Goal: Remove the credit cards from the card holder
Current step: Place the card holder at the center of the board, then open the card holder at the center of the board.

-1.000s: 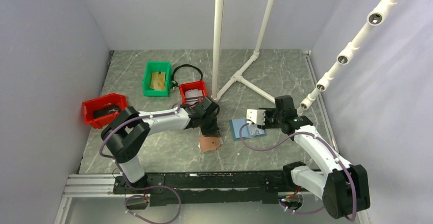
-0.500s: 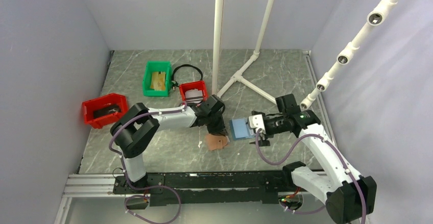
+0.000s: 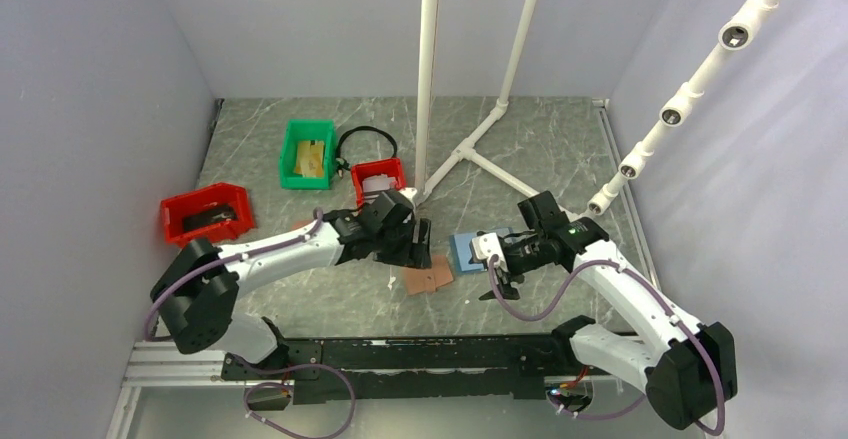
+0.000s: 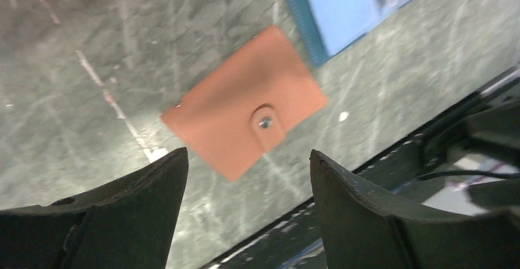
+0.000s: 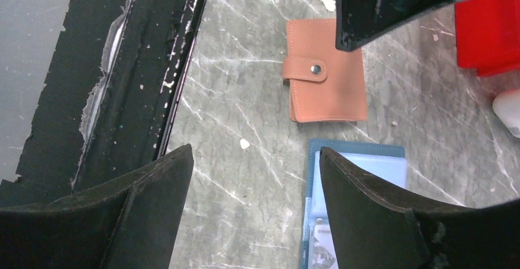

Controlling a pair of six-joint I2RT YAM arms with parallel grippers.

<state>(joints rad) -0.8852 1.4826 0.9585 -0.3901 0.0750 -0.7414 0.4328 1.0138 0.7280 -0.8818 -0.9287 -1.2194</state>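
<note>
The card holder lies shut and flat on the table, brown side up, its snap tab fastened. No credit cards show; the closed holder hides whatever is inside. My left gripper hovers open just above the holder's left side and holds nothing. To the right, my right gripper is also open and empty. It hangs over bare table at the near left edge of the all-blue holder.
The all-blue holder lies open beside the brown one, a printed card in its clear sleeve. At the back left stand a small red bin, a green bin and a larger red bin. White pipes rise at the centre back. A black rail runs along the near edge.
My left gripper has opened and let go of the brown holder, which now lies a little further right. My right gripper has opened wider and swung left and nearer, off the blue holder.
</note>
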